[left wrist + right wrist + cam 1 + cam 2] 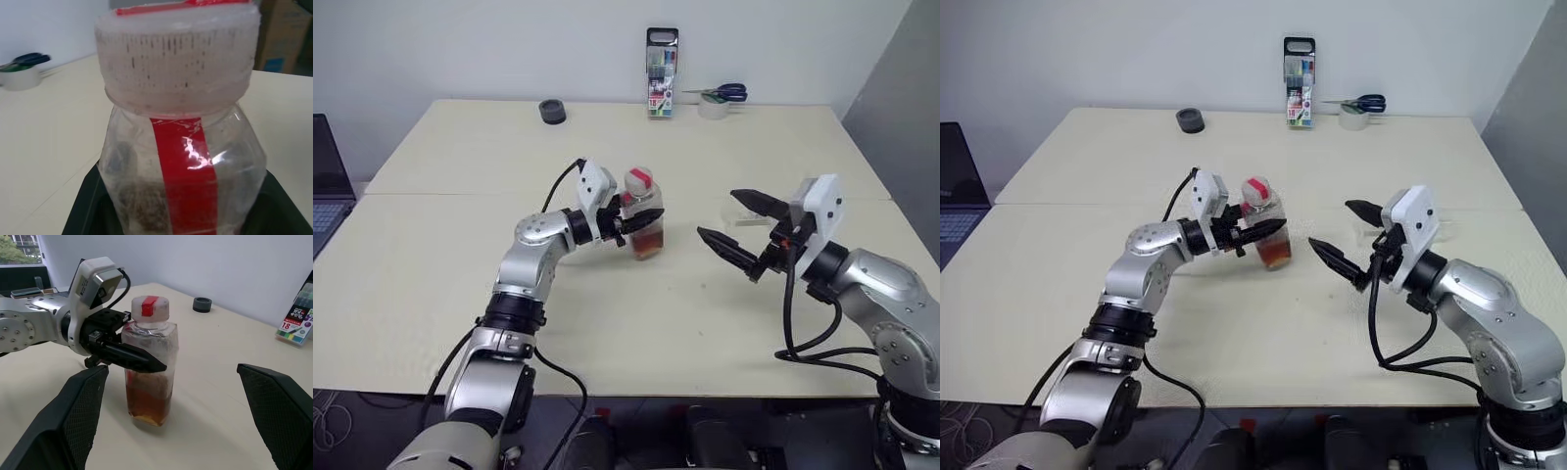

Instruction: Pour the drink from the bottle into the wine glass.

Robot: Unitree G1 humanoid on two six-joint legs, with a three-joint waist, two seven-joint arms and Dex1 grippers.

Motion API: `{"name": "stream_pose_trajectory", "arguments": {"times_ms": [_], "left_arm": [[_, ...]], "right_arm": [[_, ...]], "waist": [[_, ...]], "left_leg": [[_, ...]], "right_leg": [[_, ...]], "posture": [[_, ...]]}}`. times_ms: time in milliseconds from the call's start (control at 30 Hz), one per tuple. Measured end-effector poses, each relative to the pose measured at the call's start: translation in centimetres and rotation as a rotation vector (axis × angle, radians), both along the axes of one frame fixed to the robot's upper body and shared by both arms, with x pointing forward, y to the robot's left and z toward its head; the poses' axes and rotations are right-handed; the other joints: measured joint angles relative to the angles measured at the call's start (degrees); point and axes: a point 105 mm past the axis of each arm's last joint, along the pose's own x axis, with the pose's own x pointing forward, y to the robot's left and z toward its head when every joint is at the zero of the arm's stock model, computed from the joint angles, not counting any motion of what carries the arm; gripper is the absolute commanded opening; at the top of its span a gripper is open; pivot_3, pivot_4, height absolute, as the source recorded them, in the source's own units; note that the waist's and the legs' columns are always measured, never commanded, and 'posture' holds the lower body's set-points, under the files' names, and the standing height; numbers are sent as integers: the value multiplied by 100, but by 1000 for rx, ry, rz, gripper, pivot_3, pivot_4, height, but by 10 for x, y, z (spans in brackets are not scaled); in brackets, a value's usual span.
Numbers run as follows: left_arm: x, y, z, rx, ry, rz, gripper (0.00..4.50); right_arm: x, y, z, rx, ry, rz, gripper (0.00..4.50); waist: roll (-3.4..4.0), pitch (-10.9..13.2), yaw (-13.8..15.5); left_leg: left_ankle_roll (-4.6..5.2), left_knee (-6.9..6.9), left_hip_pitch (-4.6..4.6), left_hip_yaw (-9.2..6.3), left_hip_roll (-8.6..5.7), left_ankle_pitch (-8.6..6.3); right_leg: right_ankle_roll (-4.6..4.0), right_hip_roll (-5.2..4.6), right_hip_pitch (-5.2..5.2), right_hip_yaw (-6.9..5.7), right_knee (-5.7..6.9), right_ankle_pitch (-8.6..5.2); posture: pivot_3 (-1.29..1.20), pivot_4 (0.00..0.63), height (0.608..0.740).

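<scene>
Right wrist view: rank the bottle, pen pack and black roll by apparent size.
1. Bottle, largest, though nearest the camera.
2. Pen pack, partly cut off by the frame edge.
3. Black roll, smallest and farthest.

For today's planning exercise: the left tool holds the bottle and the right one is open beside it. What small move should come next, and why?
Probably bring the open right tool onto the cap to unscrew it. The left tool is shut on the bottle, which it holds just off the table with its cap still on, so the drink cannot be poured yet.
</scene>
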Motion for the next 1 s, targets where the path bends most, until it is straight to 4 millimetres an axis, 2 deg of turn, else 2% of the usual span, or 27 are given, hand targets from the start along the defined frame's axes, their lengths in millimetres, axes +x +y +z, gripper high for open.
{"name": "stream_pose_trajectory", "arguments": {"times_ms": [233, 333, 400, 633, 1000], "left_arm": [[-11, -12, -7, 40, 14, -139, 1891], [-17, -20, -7, 45, 8, -200, 1887], [-18, -23, -8, 50, 9, -223, 1887], [-18, -28, -6, 52, 18, -266, 1887], [-19, -30, -8, 68, -2, -285, 1887]], "right_arm": [[-2, 1, 4, 6, 32, -25, 4500], [1, 10, 18, 41, -4, -36, 4500], [2, 18, 19, 58, -1, -31, 4500], [1, 49, 11, 58, 25, 31, 4500], [21, 57, 6, 59, 18, -31, 4500]], "waist": [[0, 0, -7], [0, 0, -20], [0, 0, -23], [0, 0, -35], [0, 0, -70]], "left_leg": [[4, 0, 1, 0, 1, -2], [4, -1, 1, -4, 2, -2], [4, -1, 1, -4, 2, -1], [4, 0, 0, -6, 1, -2], [4, 0, 0, -7, 1, -1]], "right_leg": [[0, 1, 0, 1, 2, 0], [0, 2, 0, -2, 3, 0], [0, 2, 0, -1, 3, 0], [0, 2, -1, -3, 2, 0], [0, 2, -2, -2, 3, 0]], "posture": [[0, 150, 740], [0, 150, 740], [0, 150, 740], [0, 150, 740], [0, 150, 740]]}}
